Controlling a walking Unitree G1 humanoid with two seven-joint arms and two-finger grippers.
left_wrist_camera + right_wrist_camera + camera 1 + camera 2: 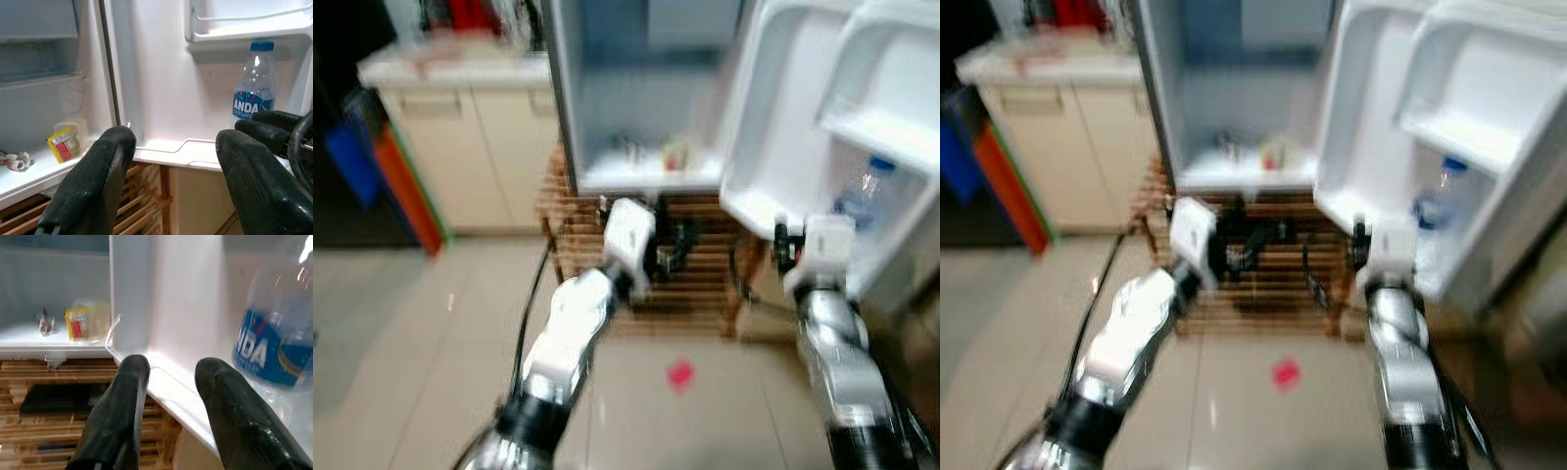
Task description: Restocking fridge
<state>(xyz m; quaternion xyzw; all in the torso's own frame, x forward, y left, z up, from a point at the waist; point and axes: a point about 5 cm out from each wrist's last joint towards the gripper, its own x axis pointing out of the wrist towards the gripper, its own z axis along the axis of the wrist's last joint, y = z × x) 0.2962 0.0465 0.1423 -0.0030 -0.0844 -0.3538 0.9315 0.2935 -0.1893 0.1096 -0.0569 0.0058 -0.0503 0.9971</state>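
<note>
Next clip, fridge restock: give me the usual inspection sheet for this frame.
Surface: tiled floor, a small red scrap lying on it.
Job's things: fridge open; water bottle upright in the door shelf; yellow packet on the bottom shelf.
Clutter: small crumpled wrapper beside the packet.
Grippers: left gripper open, empty; right gripper open, empty, near the bottle.
Cables: black cable along the left arm.
Surroundings: wooden slatted stand under the fridge; beige cabinet to the left.

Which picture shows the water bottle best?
The left wrist view: the upper part of the water bottle stands sharp in the fridge door shelf, cap and label clear. The right wrist view crops it close; the eye views blur it.
</note>
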